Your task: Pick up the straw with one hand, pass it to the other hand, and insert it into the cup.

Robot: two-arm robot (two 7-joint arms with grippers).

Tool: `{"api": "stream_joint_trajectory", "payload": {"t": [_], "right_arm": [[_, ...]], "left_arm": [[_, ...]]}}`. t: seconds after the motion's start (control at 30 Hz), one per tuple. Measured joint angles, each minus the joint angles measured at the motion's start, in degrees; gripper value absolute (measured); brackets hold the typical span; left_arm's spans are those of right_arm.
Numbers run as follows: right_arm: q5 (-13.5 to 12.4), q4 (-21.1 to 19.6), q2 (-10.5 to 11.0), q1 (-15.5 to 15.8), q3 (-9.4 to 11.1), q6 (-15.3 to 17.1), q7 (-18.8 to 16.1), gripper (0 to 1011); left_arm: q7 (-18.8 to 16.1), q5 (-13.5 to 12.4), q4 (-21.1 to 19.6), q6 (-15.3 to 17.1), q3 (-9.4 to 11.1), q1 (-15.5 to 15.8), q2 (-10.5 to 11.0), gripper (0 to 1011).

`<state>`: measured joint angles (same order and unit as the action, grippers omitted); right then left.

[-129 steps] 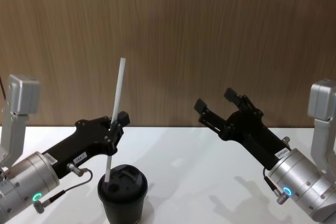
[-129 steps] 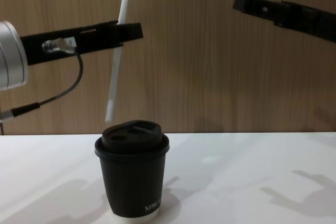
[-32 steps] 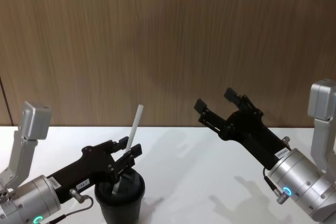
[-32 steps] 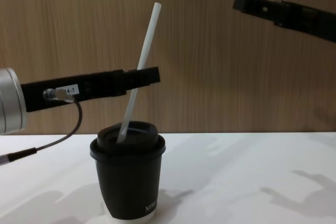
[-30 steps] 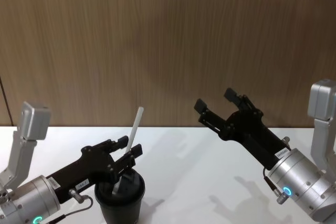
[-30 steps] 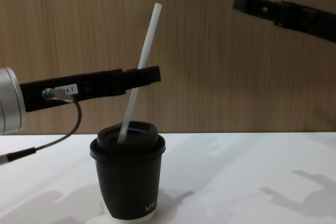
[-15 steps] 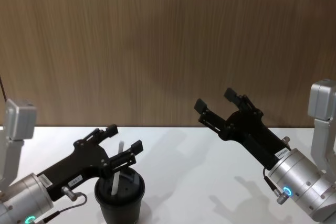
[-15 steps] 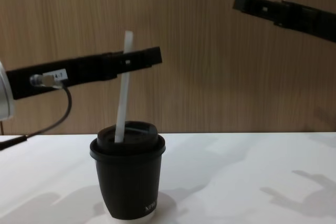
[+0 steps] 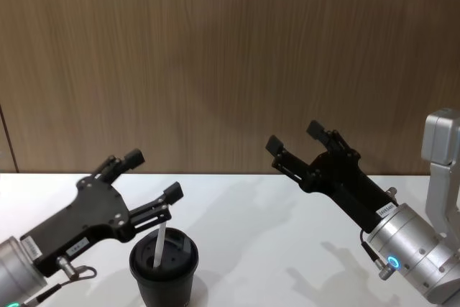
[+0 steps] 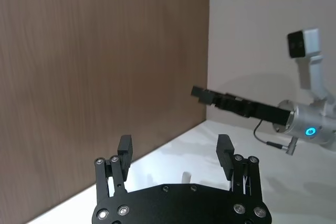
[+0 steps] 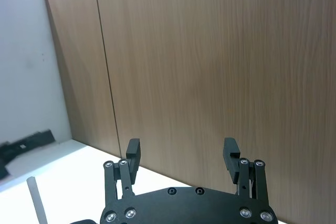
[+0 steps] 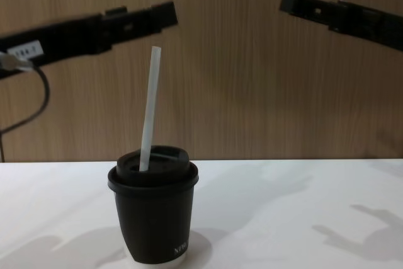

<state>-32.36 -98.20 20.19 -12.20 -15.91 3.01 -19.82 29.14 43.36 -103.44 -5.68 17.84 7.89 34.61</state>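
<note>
On the white table (image 12: 283,218), straw seated in cup, both grippers clear.

Straw (image 12: 148,108) stands nearly upright through the lid opening of the black paper cup (image 12: 153,215), leaning slightly; it rests free, supported by the lid hole alone, so insertion looks complete. Left gripper (image 9: 152,175), fingers spread apart and empty, hangs above and just behind the straw top, likely placed to clear it on retreat. Right gripper (image 9: 295,138), fingers likewise apart and empty, is parked high and well apart on the right side. Table surface is plain matte white with soft shadows; a brown wood-grain panel wall (image 9: 230,55) closes the room behind.
</note>
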Motion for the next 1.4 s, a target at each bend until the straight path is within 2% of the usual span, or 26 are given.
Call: {"api": "stream_joint_trajectory", "payload": {"t": [0.33, 0.63, 1.03, 1.4], "right_arm": [[0.00, 0.00, 0.00, 0.00, 0.00, 0.00, 0.00, 1000], [0.00, 0.00, 0.00, 0.00, 0.00, 0.00, 0.00, 1000], [0.00, 0.00, 0.00, 0.00, 0.00, 0.00, 0.00, 1000], [0.00, 0.00, 0.00, 0.00, 0.00, 0.00, 0.00, 1000]], "left_arm": [[1.21, -0.59, -2.67, -4.95, -2.78, -3.13, 0.50, 1003], [-1.19, -3.16, -4.58, -8.82, -5.27, -5.97, -0.60, 1003], [-5.06, -6.82, -5.95, -11.74, -7.27, -8.56, -2.49, 1003], [-6.55, -8.26, -6.43, -12.83, -8.00, -9.54, -3.23, 1003]]}}
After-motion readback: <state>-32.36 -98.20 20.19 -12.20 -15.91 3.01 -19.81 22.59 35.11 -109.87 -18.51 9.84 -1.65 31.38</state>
